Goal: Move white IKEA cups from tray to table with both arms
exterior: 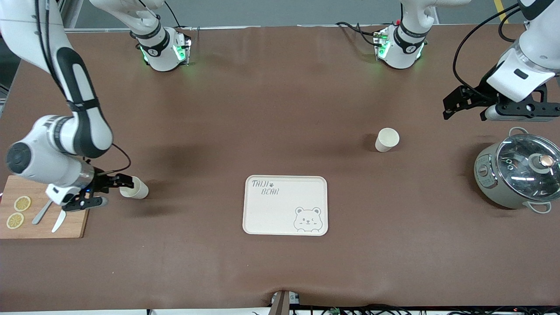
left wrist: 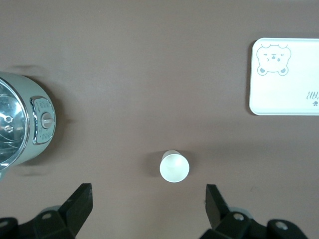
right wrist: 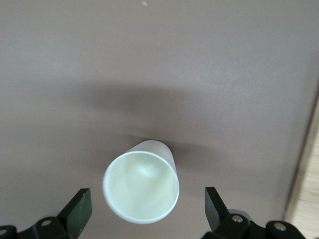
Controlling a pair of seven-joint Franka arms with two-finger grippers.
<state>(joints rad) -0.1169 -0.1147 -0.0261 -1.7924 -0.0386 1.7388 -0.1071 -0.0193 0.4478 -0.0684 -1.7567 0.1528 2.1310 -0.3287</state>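
Both grippers wide open, neither holding a cup.

Front view alone shows the whole layout: bear tray (exterior: 285,205) mid-table, one cup (exterior: 134,188) toward the right arm's end beside the cutting board (exterior: 41,208) with lemon slices (exterior: 18,211), the other cup (exterior: 386,139) upright on the table, farther from the camera than the tray, toward the left arm's end, near the lidded pot (exterior: 518,173). Right wrist view adds that the right gripper (right wrist: 148,209) is low at its cup (right wrist: 141,183), fingers (right wrist: 79,208) spread wide on either side, no clear contact. Left wrist view shows the left gripper (left wrist: 148,204) high over bare table, fingers spread wide, its cup (left wrist: 174,166) well below, untouched.
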